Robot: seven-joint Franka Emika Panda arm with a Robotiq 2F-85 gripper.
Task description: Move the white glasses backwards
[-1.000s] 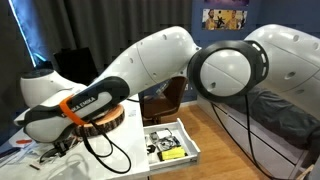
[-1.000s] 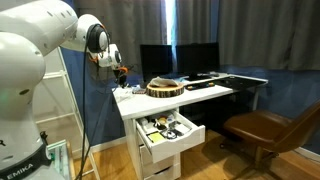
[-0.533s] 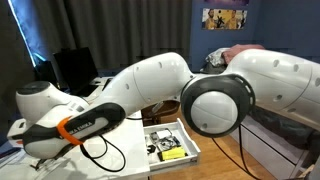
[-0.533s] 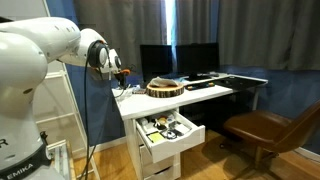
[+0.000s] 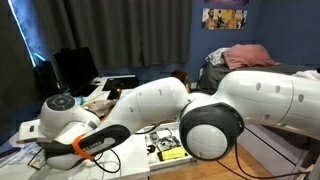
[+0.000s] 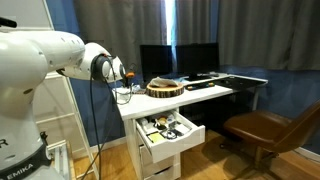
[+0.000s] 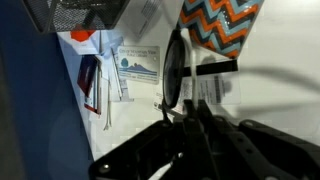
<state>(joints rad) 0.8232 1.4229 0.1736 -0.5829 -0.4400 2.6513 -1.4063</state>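
Dark curtains behind white desk; pincer above it.

In an exterior view, the round wooden slab was set on the desk, with the keyboard just beside it and the monitors behind. Under the desk top, the drawer was pulled out, with small items in it. The chair was placed near the desk. In the wrist view, the white glasses were found between the papers and the patterned piece.
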